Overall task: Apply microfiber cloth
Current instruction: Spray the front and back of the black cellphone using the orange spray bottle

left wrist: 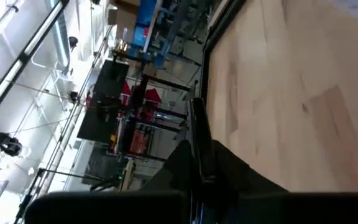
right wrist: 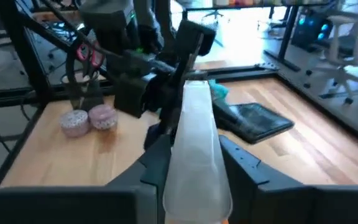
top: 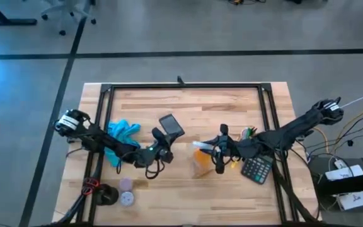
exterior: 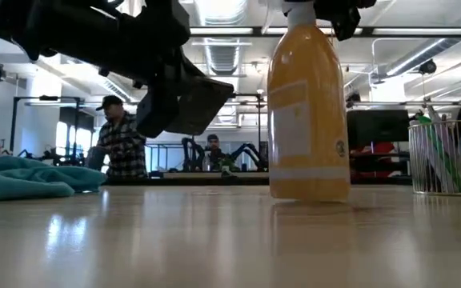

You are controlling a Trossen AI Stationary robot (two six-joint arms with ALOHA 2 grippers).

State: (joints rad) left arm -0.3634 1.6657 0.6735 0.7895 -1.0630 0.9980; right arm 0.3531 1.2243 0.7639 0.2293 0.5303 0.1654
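The pale butcher-block wooden table (top: 188, 195) is bearing a wrinkled turquoise microfiber cloth (top: 122, 131), an orange plastic spray bottle (exterior: 308, 112), a black calculator (top: 257, 169) and a wire-mesh pen cup (exterior: 443, 158).

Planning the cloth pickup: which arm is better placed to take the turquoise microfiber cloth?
Probably the left. The microfiber cloth lies beside the left arm, though the left gripper holds up the phone. The right gripper is farther off, clamped on the orange spray bottle.

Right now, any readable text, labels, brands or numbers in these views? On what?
None readable.
Orange spray bottle: pale label panel, print blurred.
Calculator: key markings too small.
Phone: no legible text showing.
Microfiber cloth: no tag or print visible.
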